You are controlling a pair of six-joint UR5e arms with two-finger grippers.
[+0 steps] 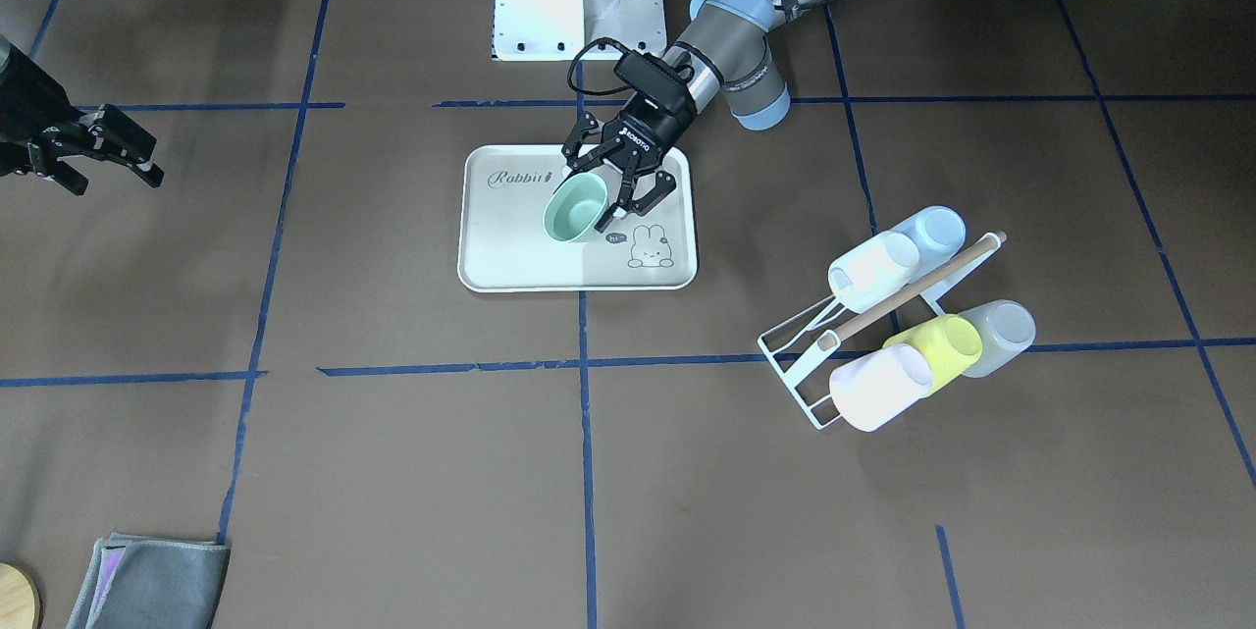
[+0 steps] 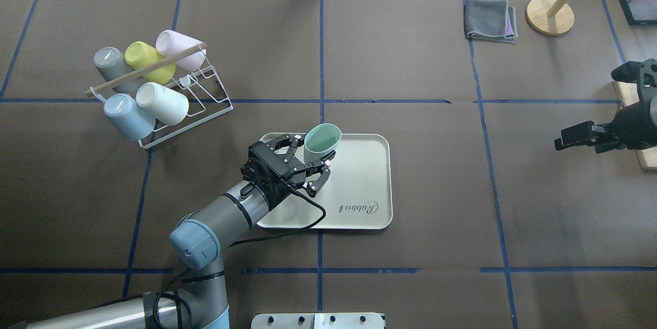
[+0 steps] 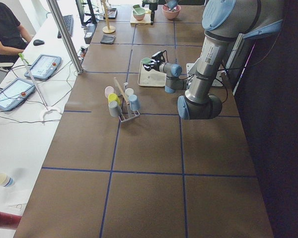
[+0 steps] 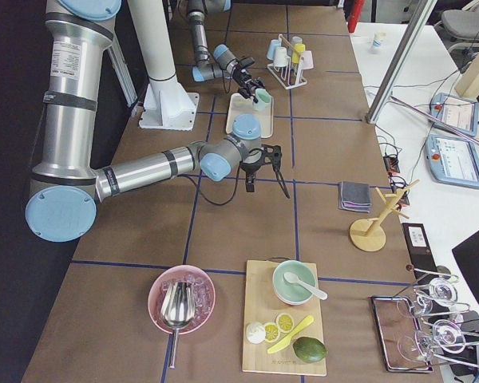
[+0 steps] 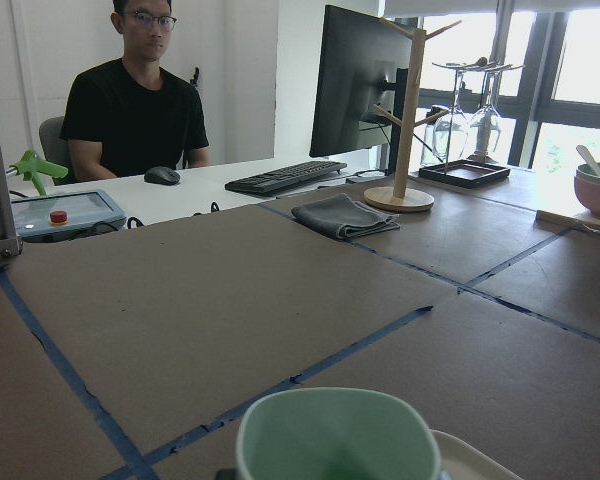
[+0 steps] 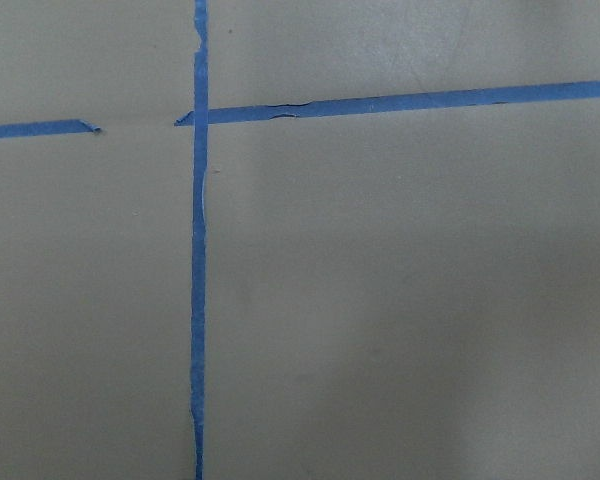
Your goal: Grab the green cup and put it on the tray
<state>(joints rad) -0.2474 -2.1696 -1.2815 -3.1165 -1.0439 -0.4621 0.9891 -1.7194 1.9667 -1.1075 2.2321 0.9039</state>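
The green cup (image 1: 576, 207) (image 2: 322, 142) is a pale mint tumbler, mouth up, over the far part of the cream tray (image 1: 510, 251) (image 2: 359, 175). My left gripper (image 1: 601, 189) (image 2: 311, 156) reaches in level from the side, with a finger on each side of the cup and shut on it. The left wrist view shows the cup's rim (image 5: 338, 432) close below, slightly squeezed out of round. I cannot tell whether the cup's base touches the tray. My right gripper (image 1: 147, 163) (image 2: 562, 141) hangs open and holds nothing, far off at the table's other side.
A white wire rack (image 1: 800, 369) (image 2: 205, 95) with several cups stands to the robot's left of the tray, among them a yellow-green cup (image 1: 937, 342) and a light blue cup (image 1: 932, 229). A grey cloth (image 2: 490, 20) and a wooden stand (image 2: 550, 14) lie far right.
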